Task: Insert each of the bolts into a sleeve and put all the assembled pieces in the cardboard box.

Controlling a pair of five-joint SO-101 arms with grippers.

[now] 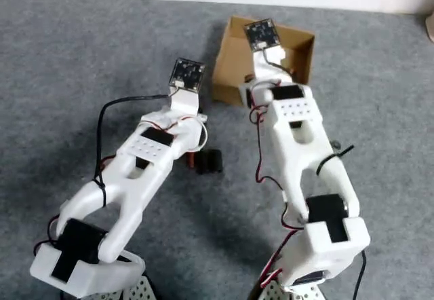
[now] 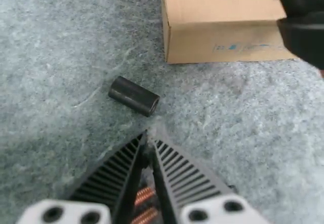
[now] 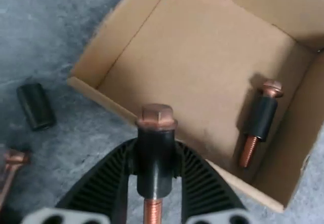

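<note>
My right gripper (image 3: pixel 156 147) is shut on an assembled piece (image 3: pixel 155 158), a black sleeve with a copper bolt through it, held upright over the near wall of the cardboard box (image 3: pixel 192 67). A second assembled piece (image 3: pixel 260 122) lies inside the box. My left gripper (image 2: pixel 148 137) is shut, with copper bolt threads (image 2: pixel 144 203) showing between its fingers. A loose black sleeve (image 2: pixel 134 96) lies on the carpet just ahead of it, near the box (image 2: pixel 223 41). In the high view the right gripper (image 1: pixel 264 42) hangs over the box (image 1: pixel 227 76).
Another black sleeve (image 1: pixel 210 161) lies on the grey carpet between the two arms. The right wrist view shows the loose sleeve (image 3: pixel 35 106) and a copper bolt (image 3: pixel 10 168) outside the box. Open carpet stretches to the left.
</note>
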